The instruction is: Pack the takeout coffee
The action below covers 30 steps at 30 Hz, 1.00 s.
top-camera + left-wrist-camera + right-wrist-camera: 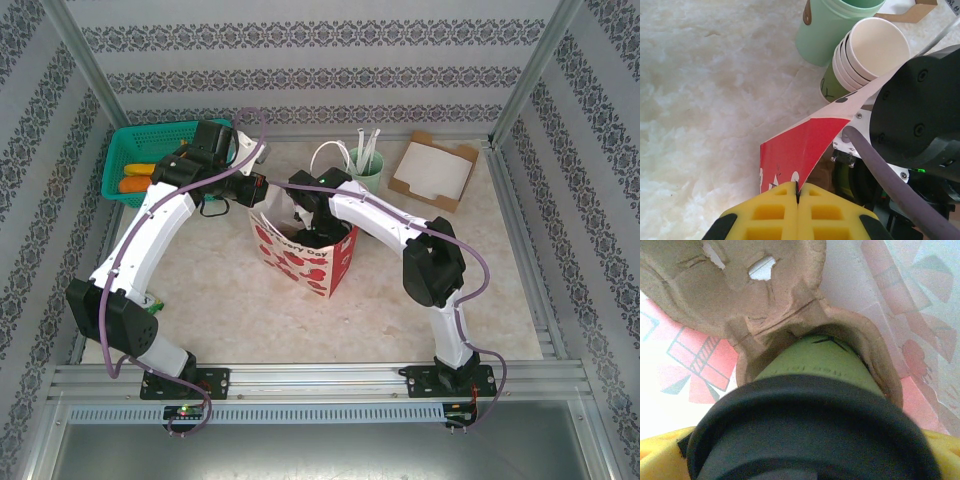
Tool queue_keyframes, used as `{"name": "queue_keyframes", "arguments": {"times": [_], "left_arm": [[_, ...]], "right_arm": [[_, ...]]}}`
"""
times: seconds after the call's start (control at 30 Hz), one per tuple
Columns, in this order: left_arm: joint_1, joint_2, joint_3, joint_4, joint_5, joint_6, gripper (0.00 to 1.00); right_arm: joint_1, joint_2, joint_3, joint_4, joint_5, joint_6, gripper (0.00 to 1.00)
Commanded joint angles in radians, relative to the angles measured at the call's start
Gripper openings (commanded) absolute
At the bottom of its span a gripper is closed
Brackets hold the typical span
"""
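Takeout coffee [815, 365] in carrier [775, 315] | right tool [807, 467] straddles lid [810, 415], grip unclear | left tool [797, 196] pinches bag [800, 145] rim | best withdrawn vertically

One paper bag [300, 258], one lidded coffee [815, 365], one mint-green cup [366, 180], one cup stack [875, 50] — one basket [150, 135], one cardboard tray [432, 170].

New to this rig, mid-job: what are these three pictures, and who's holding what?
Two robot arms are bolted to a table. The top picture looks down from above; the other two come from a camera on each wrist. The left gripper is shut on the rim of the paper bag. The right gripper is inside the bag, straddling the takeout coffee, which sits in a pulp carrier; whether it grips is unclear. Nearby are a green basket, a straw cup and stacked cups.
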Motion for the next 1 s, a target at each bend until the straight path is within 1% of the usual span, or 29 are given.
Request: {"name": "queue_keyframes", "arguments": {"times": [0.0, 0.2, 0.6, 0.97], "left_arm": [[0.007, 0.005, 0.031, -0.003, -0.019, 0.015, 0.0], [0.007, 0.012, 0.036, 0.0, -0.013, 0.015, 0.0], [0.008, 0.011, 0.033, -0.001, -0.005, 0.012, 0.0], [0.008, 0.011, 0.033, -0.005, -0.004, 0.009, 0.0]], "right_arm": [[-0.005, -0.008, -0.014, -0.011, 0.034, 0.025, 0.98], [-0.004, -0.005, 0.0, -0.021, 0.037, 0.026, 0.98], [0.002, -0.078, 0.072, -0.045, 0.069, 0.053, 0.98], [0.019, -0.091, 0.129, -0.084, 0.083, 0.045, 0.98]]}}
